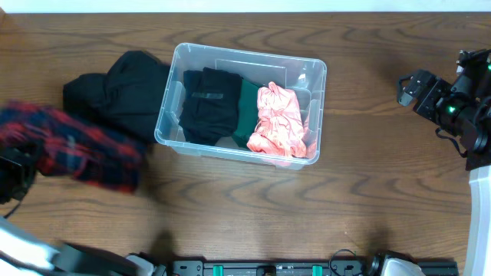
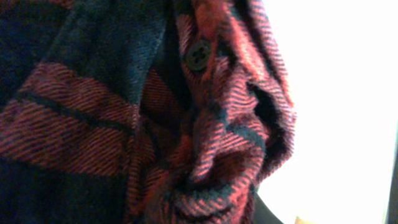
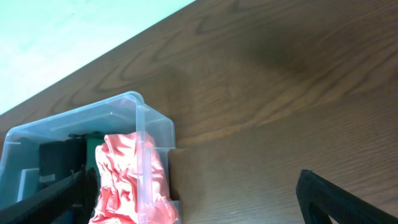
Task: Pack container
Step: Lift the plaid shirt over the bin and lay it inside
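Note:
The clear plastic container [image 1: 247, 56] stands mid-table and holds a folded black garment [image 1: 209, 103], a green one [image 1: 247, 107] and a crumpled pink one [image 1: 281, 123]. A red and navy plaid shirt [image 1: 73, 146] hangs blurred at the left, left of the container, held by my left gripper [image 1: 14, 172]. The plaid cloth [image 2: 155, 124] fills most of the left wrist view and hides the fingers. My right gripper [image 1: 410, 90] is open and empty at the far right, its fingers wide apart in its wrist view [image 3: 193, 205]. That view shows the container's right end [image 3: 138, 137] and the pink garment [image 3: 127, 180].
A pile of black clothing [image 1: 119, 92] lies on the wooden table against the container's left side, partly under the plaid shirt. Bare wood [image 1: 368, 176] lies between the container and the right arm. The table's far edge [image 3: 93, 59] shows in the right wrist view.

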You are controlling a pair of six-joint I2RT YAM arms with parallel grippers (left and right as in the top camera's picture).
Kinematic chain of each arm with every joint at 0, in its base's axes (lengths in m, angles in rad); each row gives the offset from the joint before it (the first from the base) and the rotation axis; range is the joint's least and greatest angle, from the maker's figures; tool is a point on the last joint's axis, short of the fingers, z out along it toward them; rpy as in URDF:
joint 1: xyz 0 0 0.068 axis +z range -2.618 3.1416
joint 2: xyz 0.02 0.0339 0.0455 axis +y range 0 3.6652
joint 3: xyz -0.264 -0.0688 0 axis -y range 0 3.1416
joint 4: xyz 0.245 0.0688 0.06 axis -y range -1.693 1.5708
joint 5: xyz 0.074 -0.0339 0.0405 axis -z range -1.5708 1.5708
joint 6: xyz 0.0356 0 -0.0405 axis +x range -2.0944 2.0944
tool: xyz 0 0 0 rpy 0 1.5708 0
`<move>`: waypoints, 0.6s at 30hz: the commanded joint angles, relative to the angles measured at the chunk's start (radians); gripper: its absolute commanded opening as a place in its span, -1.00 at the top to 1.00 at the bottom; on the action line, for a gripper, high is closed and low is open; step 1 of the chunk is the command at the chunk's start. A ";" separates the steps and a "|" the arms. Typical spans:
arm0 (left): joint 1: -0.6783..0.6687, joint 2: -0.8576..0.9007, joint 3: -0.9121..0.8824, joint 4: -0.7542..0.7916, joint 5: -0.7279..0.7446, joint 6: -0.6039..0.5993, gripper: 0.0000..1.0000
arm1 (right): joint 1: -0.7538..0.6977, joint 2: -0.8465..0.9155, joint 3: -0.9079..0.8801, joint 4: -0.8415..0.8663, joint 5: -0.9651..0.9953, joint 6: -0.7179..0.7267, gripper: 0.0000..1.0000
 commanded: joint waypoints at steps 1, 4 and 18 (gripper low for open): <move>-0.034 -0.158 0.028 0.033 0.143 -0.144 0.88 | -0.006 -0.006 0.000 0.000 0.000 0.006 -0.99; -0.142 -0.253 0.028 0.148 0.248 -0.262 0.88 | -0.006 -0.006 0.000 0.000 0.000 0.006 -0.99; -0.939 -0.255 0.027 0.453 -0.237 -0.528 0.88 | -0.006 -0.006 0.000 0.000 0.000 0.006 -0.99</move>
